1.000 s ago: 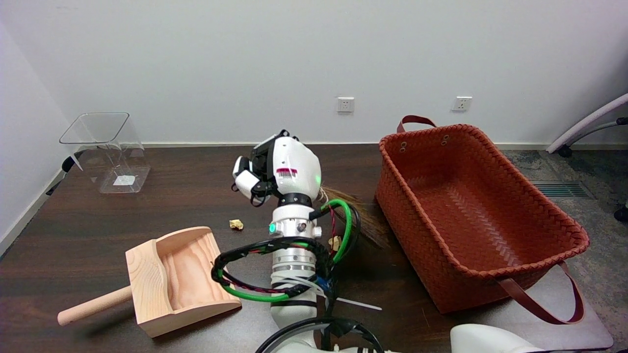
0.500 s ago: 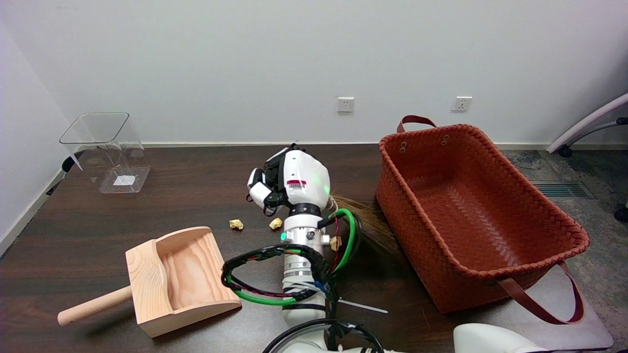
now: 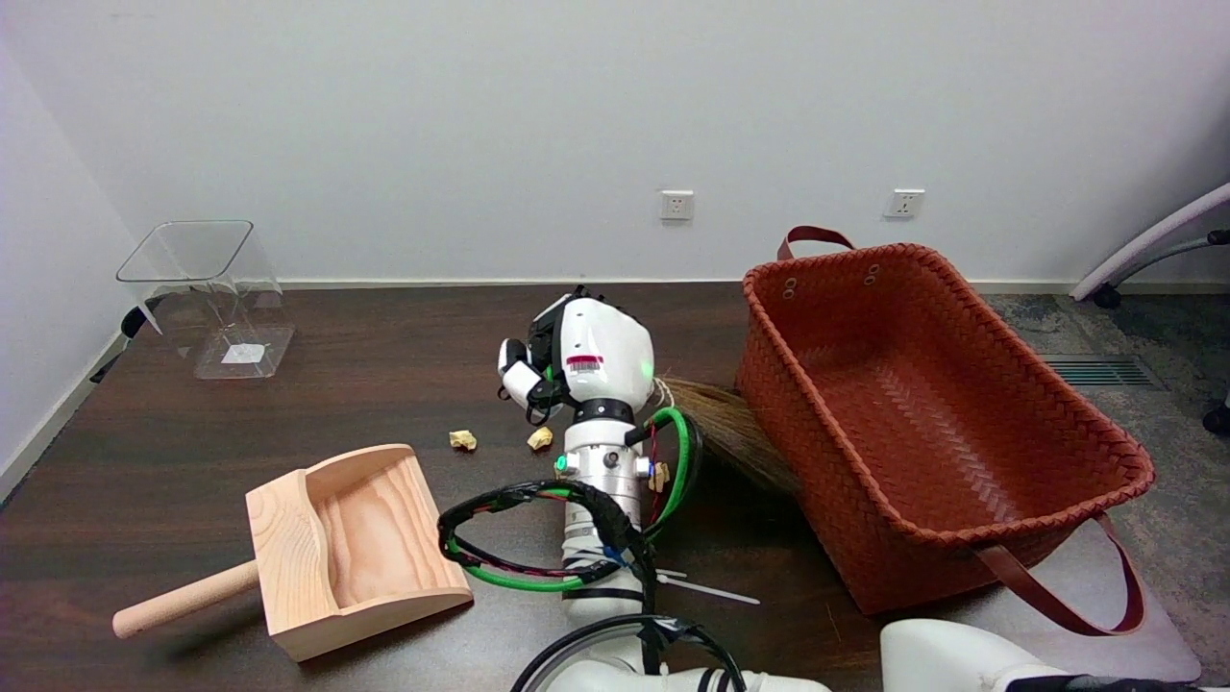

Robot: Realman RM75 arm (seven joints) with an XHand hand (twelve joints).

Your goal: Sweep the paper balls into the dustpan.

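Hand (image 3: 577, 360) of the right arm sits at the centre of the frame, its white back turned to the camera, with the arm rising to it from the bottom edge. Its fingers (image 3: 519, 377) curl inward on the left side, but whether they are closed around a handle cannot be told, since the palm is hidden. A brush (image 3: 730, 432) of brown bristles fans out to the right of the wrist, its tips touching or just beside the woven basket (image 3: 922, 423) at the right. Two paper balls (image 3: 463, 440) lie on the dark table (image 3: 384, 365) just left of the wrist, and a third (image 3: 659, 475) shows at the wrist's right edge. The wooden dustpan (image 3: 336, 548) rests at lower left, mouth facing right, apart from the balls. A clear bin (image 3: 207, 298) stands at upper left.
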